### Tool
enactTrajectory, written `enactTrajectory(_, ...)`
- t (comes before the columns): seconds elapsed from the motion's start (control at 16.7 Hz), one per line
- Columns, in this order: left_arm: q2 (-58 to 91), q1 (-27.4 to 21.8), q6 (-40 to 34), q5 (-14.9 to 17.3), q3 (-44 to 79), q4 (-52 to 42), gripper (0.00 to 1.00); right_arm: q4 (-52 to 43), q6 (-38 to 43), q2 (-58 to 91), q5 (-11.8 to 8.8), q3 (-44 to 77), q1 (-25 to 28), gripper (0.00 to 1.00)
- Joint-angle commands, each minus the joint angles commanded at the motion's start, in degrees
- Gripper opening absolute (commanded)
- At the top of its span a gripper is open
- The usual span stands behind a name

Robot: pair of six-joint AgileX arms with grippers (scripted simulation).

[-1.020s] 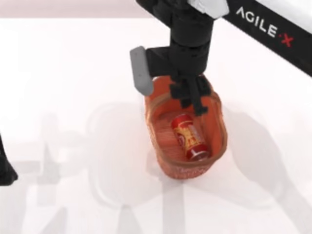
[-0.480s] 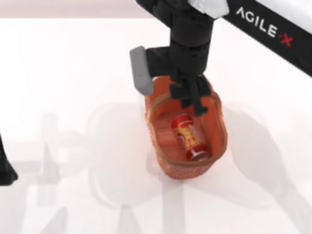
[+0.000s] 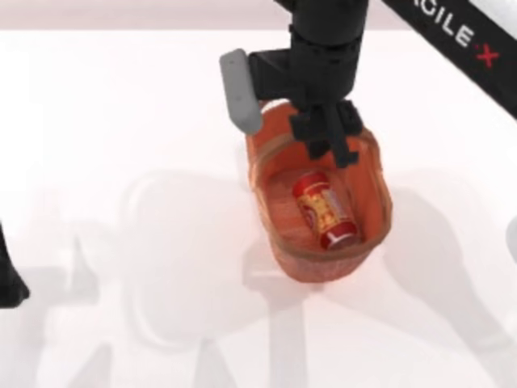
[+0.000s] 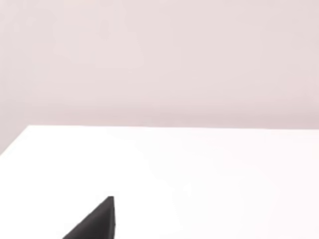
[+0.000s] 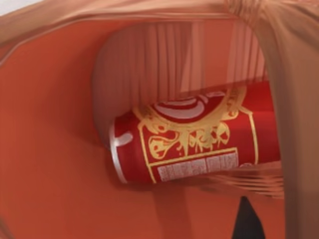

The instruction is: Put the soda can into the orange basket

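The soda can (image 3: 325,210) lies on its side inside the orange basket (image 3: 319,271), its red body with gold and white label facing up. My right gripper (image 3: 329,149) hangs over the basket's far end, down inside the rim, shut on the orange basket. In the right wrist view the soda can (image 5: 189,144) rests against the orange basket's wall (image 5: 50,124), and the brown handle (image 5: 286,99) runs close past the camera. One dark fingertip (image 5: 244,221) shows low in that view. My left arm (image 3: 8,283) is parked at the table's left edge.
The white table (image 3: 121,121) spreads around the basket with nothing else on it. The right arm's grey wrist block (image 3: 240,90) sticks out just left of the basket's far end. The left wrist view shows only the table (image 4: 199,174), the wall behind it and a dark fingertip low in the view.
The basket, with the can in it, has shifted right and toward the far side together with my right gripper, and it looks larger now, so it has risen. The left arm has not moved.
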Motion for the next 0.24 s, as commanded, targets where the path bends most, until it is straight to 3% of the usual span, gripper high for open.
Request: enactTrajectory(0.24,0.00,0.00,0.00,0.00,0.00,0.00,1.00,-4.94,-0.62,0.92,0.02,5.46,-0.57,0.00)
